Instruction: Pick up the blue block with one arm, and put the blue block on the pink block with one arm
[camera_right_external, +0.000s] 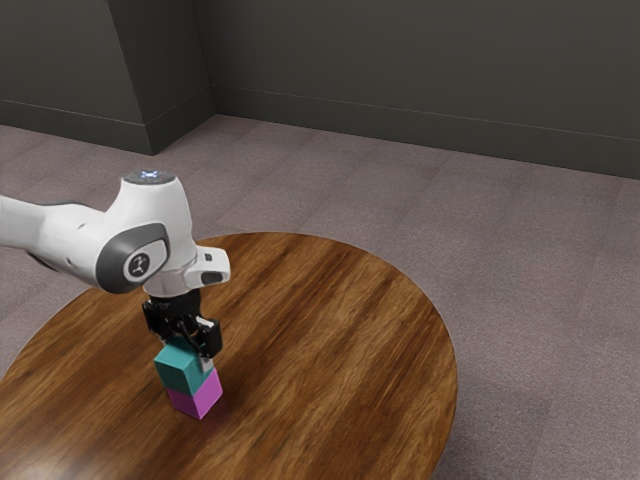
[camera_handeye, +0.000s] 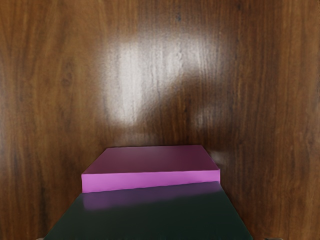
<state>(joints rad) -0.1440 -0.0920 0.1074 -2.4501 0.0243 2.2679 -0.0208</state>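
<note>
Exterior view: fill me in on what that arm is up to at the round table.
The Franka arm has its gripper right down over the blue block, which stands stacked on the pink block on the wooden table. The two blocks look roughly aligned. Whether the gripper is clamped on the blue block cannot be told from here.
</note>
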